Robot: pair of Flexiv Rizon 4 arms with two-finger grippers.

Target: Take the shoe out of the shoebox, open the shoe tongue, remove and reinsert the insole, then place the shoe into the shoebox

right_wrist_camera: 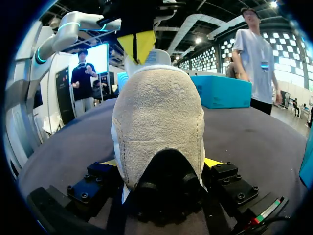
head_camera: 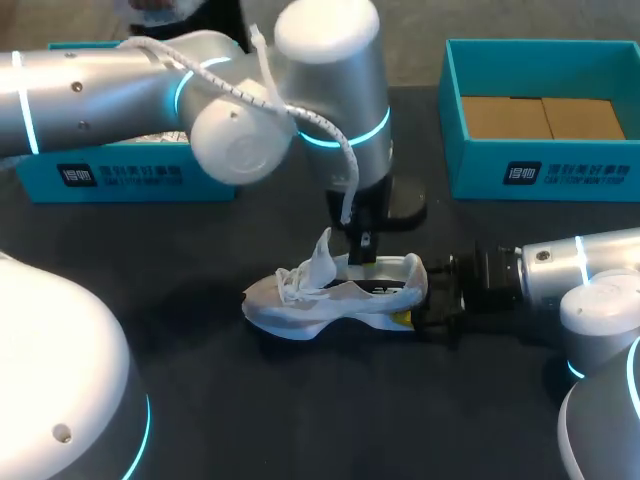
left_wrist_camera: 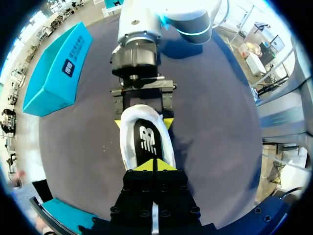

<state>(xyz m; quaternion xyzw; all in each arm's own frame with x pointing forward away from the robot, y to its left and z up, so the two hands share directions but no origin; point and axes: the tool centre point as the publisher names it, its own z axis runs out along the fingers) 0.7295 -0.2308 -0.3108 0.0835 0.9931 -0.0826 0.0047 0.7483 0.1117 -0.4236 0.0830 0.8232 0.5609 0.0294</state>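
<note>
The white lace-up sneaker (head_camera: 330, 295) stands outside its box, its heel clamped between the fingers of the right gripper (right_wrist_camera: 161, 164). The left gripper (left_wrist_camera: 155, 165), tips pressed together, sits directly above the black printed insole (left_wrist_camera: 149, 139) inside the shoe. This looks like the tongue-opening step, and next the tips need to go down into the shoe, still shut, and toward the tongue.

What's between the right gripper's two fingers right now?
The heel of the white shoe fills the gap of the right gripper, a yellow tip against each side; the right wrist view shows it, the left wrist view too.
</note>
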